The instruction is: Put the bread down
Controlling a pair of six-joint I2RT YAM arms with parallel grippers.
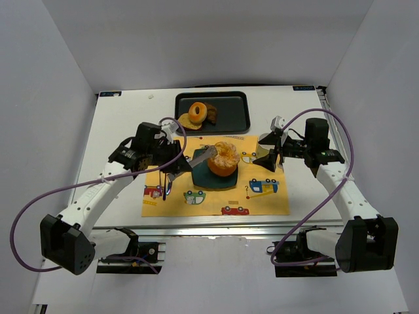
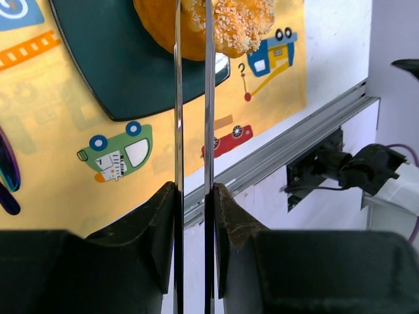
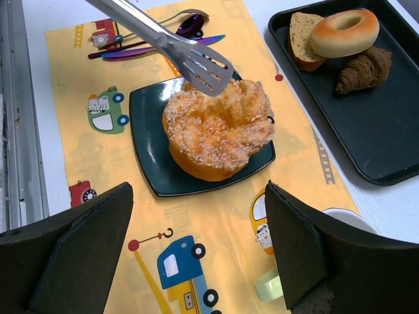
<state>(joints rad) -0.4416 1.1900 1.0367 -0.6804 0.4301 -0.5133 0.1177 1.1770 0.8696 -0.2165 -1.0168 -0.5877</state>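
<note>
The large orange-golden bun (image 1: 224, 159) sits on a dark teal plate (image 1: 213, 180) on the yellow placemat. My left gripper (image 1: 174, 167) is shut on metal tongs (image 1: 201, 157) whose tips reach the bun's top far edge; in the right wrist view the tongs (image 3: 177, 49) lie against the bun (image 3: 216, 134). In the left wrist view the tong blades (image 2: 192, 98) run between my fingers (image 2: 193, 191) toward the bun (image 2: 222, 26). The ring doughnut (image 1: 198, 110) lies in the black tray (image 1: 232, 114). My right gripper (image 1: 272, 160) is open and empty, right of the plate.
The tray (image 3: 386, 131) also holds a toast slice (image 3: 300, 39) and a dark croissant (image 3: 363, 69) beside the doughnut (image 3: 344, 31). Cutlery (image 3: 183, 23) lies left of the plate. A pale green cup (image 3: 272, 284) sits by my right gripper (image 3: 196, 190).
</note>
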